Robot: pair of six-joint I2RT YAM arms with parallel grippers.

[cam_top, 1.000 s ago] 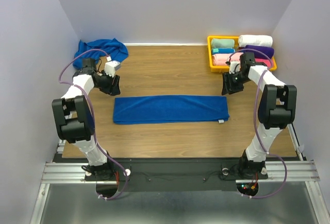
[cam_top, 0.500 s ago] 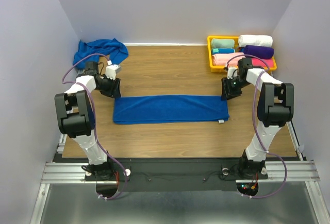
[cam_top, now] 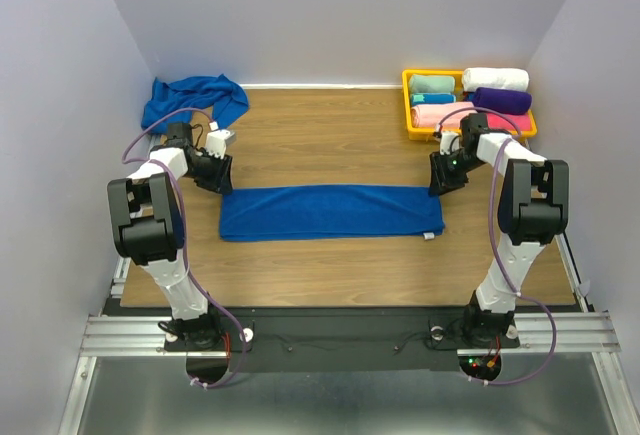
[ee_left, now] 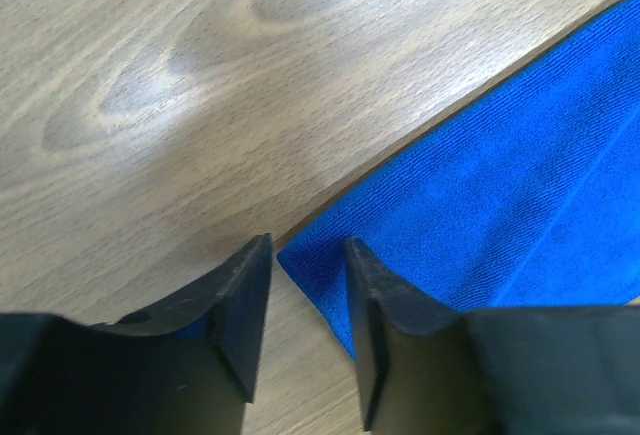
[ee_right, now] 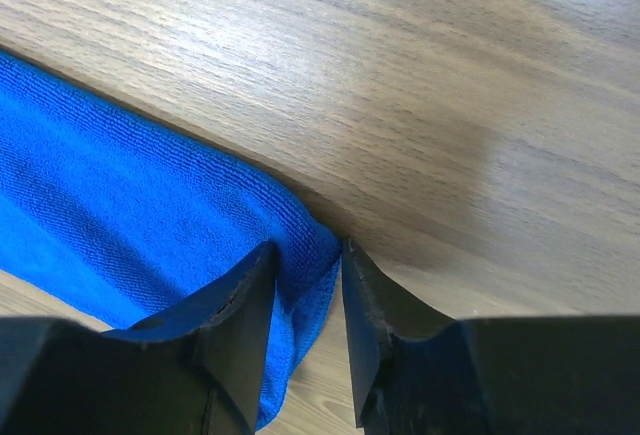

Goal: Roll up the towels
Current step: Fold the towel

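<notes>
Flat towel (cam_top: 330, 212) across table (cam_top: 330, 145) centre, crumpled towel (cam_top: 195, 95) far-left corner, bin (cam_top: 407, 105) with rolled towels (cam_top: 495, 79) far right.

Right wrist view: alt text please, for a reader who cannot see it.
The right tool sets its two dark fingers either side of the corner of a blue towel lying flat on a wooden table. Whether they pinch the corner is unclear.

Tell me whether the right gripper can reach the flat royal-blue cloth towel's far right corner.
Likely yes: the right gripper straddles that corner of the flat royal-blue cloth towel; nothing blocks it.
</notes>
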